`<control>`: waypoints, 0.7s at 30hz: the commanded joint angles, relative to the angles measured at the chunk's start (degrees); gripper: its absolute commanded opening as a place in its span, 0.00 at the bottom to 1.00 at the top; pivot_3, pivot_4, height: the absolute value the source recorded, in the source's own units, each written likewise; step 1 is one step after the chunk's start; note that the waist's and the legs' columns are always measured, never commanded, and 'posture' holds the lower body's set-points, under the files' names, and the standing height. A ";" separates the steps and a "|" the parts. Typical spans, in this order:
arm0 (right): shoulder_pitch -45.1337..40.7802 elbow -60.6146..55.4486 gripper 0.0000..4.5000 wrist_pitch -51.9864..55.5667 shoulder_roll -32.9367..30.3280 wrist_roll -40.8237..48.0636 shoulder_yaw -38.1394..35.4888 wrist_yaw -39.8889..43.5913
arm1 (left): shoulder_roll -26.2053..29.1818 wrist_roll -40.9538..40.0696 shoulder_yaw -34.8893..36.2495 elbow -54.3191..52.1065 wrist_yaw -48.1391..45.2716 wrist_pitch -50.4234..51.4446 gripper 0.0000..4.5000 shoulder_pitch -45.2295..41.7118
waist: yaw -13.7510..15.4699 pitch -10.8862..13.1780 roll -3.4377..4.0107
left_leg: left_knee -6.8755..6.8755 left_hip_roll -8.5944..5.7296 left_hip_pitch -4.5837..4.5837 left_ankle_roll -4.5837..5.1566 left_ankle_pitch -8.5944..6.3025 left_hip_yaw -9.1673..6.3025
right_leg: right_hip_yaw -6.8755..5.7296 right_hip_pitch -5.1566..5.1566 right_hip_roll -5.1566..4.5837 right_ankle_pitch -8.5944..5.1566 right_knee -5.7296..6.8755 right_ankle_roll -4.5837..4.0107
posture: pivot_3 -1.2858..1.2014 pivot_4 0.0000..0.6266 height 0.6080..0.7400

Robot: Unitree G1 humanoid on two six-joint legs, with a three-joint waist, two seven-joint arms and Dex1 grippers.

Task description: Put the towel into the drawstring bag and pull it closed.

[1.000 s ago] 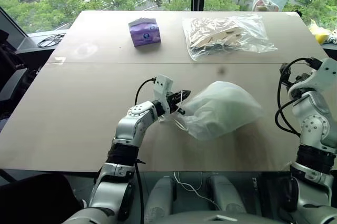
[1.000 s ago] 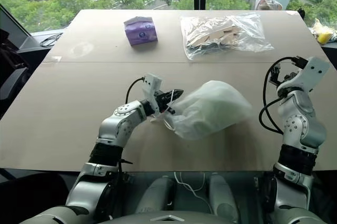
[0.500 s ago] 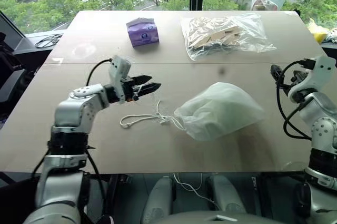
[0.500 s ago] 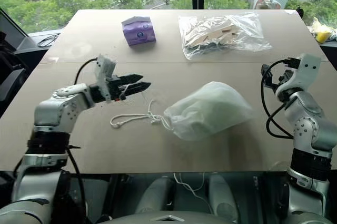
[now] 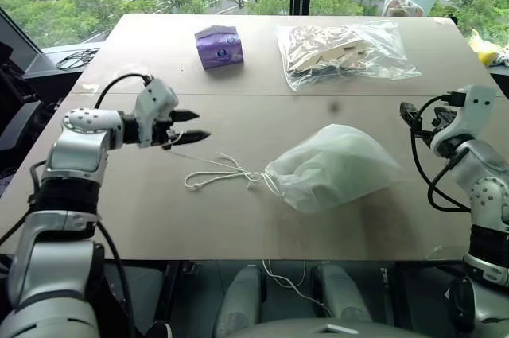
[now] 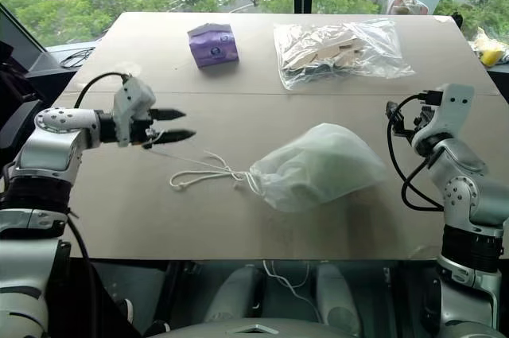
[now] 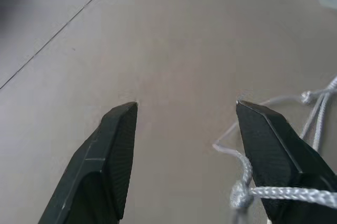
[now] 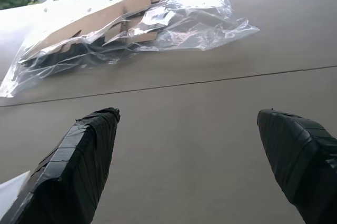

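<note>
Our left gripper (image 5: pixel 189 126), a second ago pinched shut at the gathered mouth of the white, thin, translucent drawstring bag (image 5: pixel 334 165), has let go and swung up and out toward the table's left edge; its two black fingers now stand apart with nothing between them, though in the left wrist view a strand of the white looped cord (image 7: pixel 274 192) is caught over one finger; the rest of that cord (image 5: pixel 219 175) lies drawn out in a slack line across the wooden tabletop (image 5: pixel 119 211) from the bag's neck; the neck looks cinched, so we judge the pull done and the task near its end, with only the caught cord to free and a check of the closure left; the pale green towel we read only as a greenish tint through the bag's fabric, so we take it to be inside; the bag rests near the front edge, right of centre; our right gripper (image 8: pixel 189 145) hangs over the right side with its fingers spread wide and empty; toward the far edge sit a small purple tissue box (image 5: pixel 219 46) and a clear plastic bag of beige pieces (image 5: pixel 342 50); beyond the table, windows look out on green treetops.
</note>
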 commanded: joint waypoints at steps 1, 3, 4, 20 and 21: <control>0.33 -6.89 1.00 -0.29 0.34 3.02 2.46 4.42 | -2.48 -4.98 3.76 -2.92 0.53 2.30 0.67 -1.60 | -0.52 0.00 0.00 | 0.00 0.00 -0.01 0.00 0.00 0.04 | 0.04 0.00 -0.01 0.01 -0.01 0.00 | 0.52 0.24 1.00; 0.31 -11.21 1.00 1.90 1.06 7.68 3.88 7.54 | -3.90 -5.58 3.81 -3.60 0.86 3.43 0.67 -1.73 | -1.23 0.00 0.02 | -0.09 -0.02 0.11 0.02 -0.01 0.22 | 0.25 -0.01 -0.02 0.01 0.03 0.00 | 0.52 0.24 1.00; -0.44 -14.72 1.00 4.23 1.02 11.95 5.52 10.08 | -5.00 -5.82 3.82 -3.17 1.40 4.06 0.67 -2.46 | -1.50 0.01 0.02 | -0.14 -0.01 0.17 0.05 -0.03 0.23 | 0.27 -0.01 -0.01 0.00 0.06 -0.01 | 0.52 0.24 1.00; -21.41 1.66 1.00 11.32 20.29 10.48 28.70 7.89 | -9.41 -4.27 1.65 4.12 -2.44 5.60 0.67 -14.75 | -1.54 0.04 -0.01 | -0.02 -0.02 0.06 0.02 -0.01 -0.06 | 0.01 -0.07 0.01 0.02 0.18 -0.04 | 0.52 0.24 1.00; -21.89 1.75 1.00 11.22 21.30 10.47 28.79 8.49 | -9.41 -4.20 1.60 4.15 -2.50 5.55 0.67 -14.77 | -1.54 0.04 -0.01 | -0.02 -0.02 0.02 0.01 -0.01 -0.08 | 0.00 -0.12 0.01 0.02 0.19 -0.04 | 0.52 0.24 1.00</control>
